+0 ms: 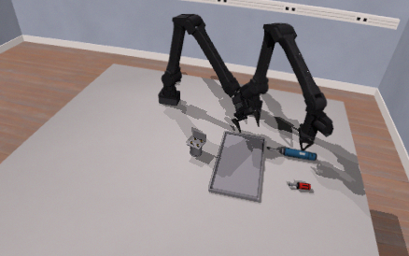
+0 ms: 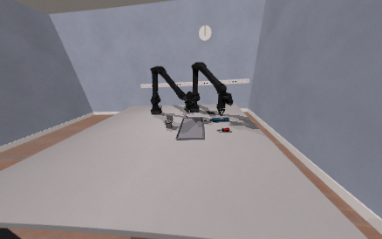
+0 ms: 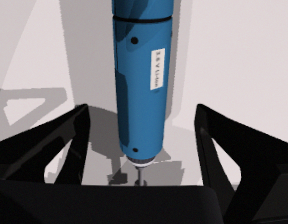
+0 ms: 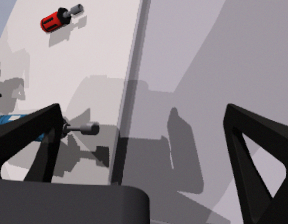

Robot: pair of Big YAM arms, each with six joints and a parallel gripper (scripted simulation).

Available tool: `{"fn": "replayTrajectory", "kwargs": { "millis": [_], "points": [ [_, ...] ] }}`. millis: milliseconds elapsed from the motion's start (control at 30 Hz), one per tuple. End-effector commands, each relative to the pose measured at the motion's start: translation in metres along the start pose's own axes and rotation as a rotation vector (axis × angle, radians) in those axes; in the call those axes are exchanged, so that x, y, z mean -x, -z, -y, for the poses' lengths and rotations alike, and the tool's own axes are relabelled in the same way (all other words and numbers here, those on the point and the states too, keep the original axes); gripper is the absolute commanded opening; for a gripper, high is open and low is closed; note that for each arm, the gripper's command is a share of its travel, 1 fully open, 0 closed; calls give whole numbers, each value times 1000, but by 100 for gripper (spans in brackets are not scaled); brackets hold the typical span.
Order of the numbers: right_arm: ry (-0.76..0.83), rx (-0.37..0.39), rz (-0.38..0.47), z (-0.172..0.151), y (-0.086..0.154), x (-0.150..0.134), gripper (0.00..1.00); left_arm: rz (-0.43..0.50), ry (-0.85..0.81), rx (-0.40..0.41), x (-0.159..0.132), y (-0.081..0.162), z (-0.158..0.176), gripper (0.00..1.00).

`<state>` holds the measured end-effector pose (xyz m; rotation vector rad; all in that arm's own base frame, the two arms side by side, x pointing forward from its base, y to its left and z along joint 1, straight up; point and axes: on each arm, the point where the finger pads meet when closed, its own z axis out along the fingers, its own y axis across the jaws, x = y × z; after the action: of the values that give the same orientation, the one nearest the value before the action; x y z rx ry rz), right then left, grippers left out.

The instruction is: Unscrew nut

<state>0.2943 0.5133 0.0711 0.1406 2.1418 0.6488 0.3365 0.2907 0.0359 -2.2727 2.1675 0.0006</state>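
The driver (image 1: 300,154) (image 2: 220,119) (image 3: 142,90) (image 4: 10,120) lies on its side on the counter (image 1: 118,201) (image 2: 153,183) (image 3: 235,60) (image 4: 95,55), beside the tray (image 1: 234,195) (image 2: 190,139) (image 4: 129,95). Its long axis runs crosswise to the tray's long sides, and its socket end points at the tray, near the rim but outside it. The left gripper (image 1: 305,147) (image 2: 221,114) (image 3: 142,113) hangs over the barrel, its jaws open, one on each side of the barrel in the left wrist view; they grip nothing. There the barrel runs up and down the picture, socket end toward the bottom.

The right gripper (image 1: 248,125) (image 2: 190,113) (image 4: 143,112) hovers by the tray's arm-side end, jaws wide open and nothing between them.

Across the tray from the driver, the joint module (image 1: 195,150) (image 2: 168,125) stands upright, its long axis vertical, with the bracket (image 1: 199,135) on top. Which nut is fully down cannot be told. The red tool (image 1: 304,186) (image 2: 226,130) (image 4: 52,22) lies near the driver, its shaft also pointing toward the tray.
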Motion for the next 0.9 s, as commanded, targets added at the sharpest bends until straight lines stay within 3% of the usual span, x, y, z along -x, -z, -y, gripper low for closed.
{"fn": "replayTrajectory", "kwargs": {
  "millis": [0, 133, 167, 700, 733, 867],
  "points": [
    [-21, 25, 15, -16, 0, 10, 100, 19, 5, -26, 7, 10, 10, 65],
    [-21, 25, 15, -16, 0, 10, 100, 19, 5, -26, 7, 10, 10, 65],
    [-21, 25, 15, -16, 0, 10, 93, 19, 5, -26, 7, 10, 10, 65],
    [-21, 25, 15, -16, 0, 10, 93, 19, 5, -26, 7, 10, 10, 65],
    [-21, 25, 15, -16, 0, 10, 86, 19, 5, -26, 7, 10, 10, 65],
    [-21, 25, 15, -16, 0, 10, 86, 19, 5, -26, 7, 10, 10, 65]
  ]
}}
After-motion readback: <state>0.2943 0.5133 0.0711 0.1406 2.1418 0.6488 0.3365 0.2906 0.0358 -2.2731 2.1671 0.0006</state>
